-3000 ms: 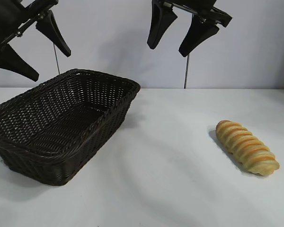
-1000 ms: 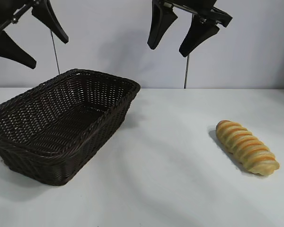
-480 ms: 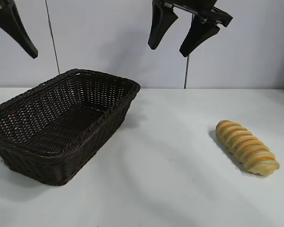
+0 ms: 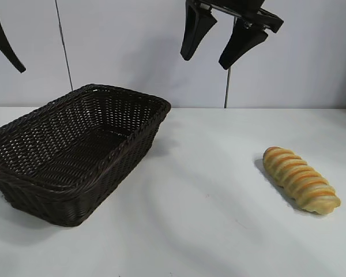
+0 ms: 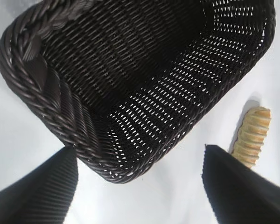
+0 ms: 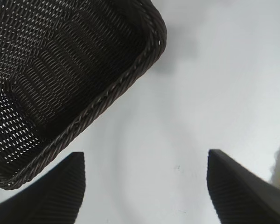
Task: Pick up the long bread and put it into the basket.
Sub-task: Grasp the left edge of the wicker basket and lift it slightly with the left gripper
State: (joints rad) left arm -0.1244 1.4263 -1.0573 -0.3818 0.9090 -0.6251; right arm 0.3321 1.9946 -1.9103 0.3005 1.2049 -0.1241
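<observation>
**Station status: loaf on table, both grippers raised**

The elongated golden-yellow long bread with orange-brown spiral stripes (image 4: pixel 301 179) lies on the white table (image 4: pixel 207 219), well apart from the large rectangular dark brown woven wicker basket (image 4: pixel 75 151), on the right arm's side. The basket holds nothing.

The right gripper (image 4: pixel 220 41) hangs high above the table between basket and loaf, fingers spread apart and gripping nothing. The left gripper (image 5: pixel 140 186) is raised above the basket's outer end, fingers likewise spread and holding nothing.
</observation>
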